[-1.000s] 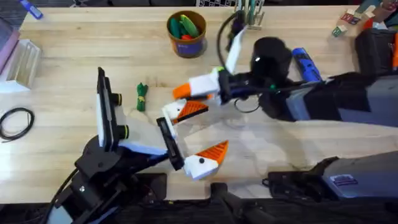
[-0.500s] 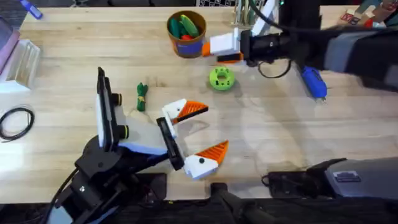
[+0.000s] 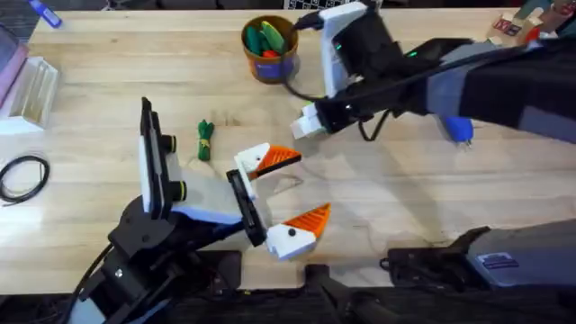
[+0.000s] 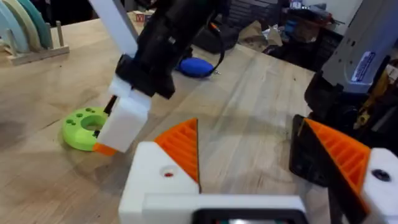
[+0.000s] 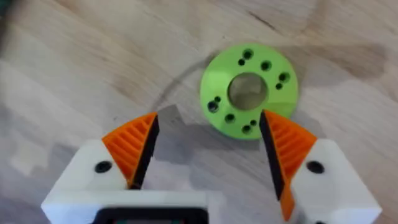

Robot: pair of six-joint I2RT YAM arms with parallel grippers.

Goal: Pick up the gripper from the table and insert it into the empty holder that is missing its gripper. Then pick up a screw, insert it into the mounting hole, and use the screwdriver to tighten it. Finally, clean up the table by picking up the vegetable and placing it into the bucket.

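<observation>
The table (image 3: 108,81) looks the same as a second ago; what has changed is my right arm. One second ago it was low and close to my left gripper (image 3: 314,184). Then it swung up toward the bucket (image 3: 270,65), and now it has come down again over the bright-green disc (image 5: 217,93).

My right gripper (image 5: 208,124) hangs just above this disc. Its jaws are wide apart and hold nothing, and the disc lies on the wood just ahead of the two tips. My left gripper has not moved. It rests near the table's front edge, also spread wide and empty.

The blue screwdriver (image 3: 458,130) lies beyond my right arm, partly covered by it. The vegetable (image 3: 205,140) is on the table between the bucket and my left arm, not yet cleaned up.

All four white holders (image 4: 155,180) now carry an orange wedge tip (image 4: 183,146), so I judge that the insertion step is done. Going to the disc probably means I am looking for a screw. The disc has small holes, but I cannot tell if any screw sits in them.
</observation>
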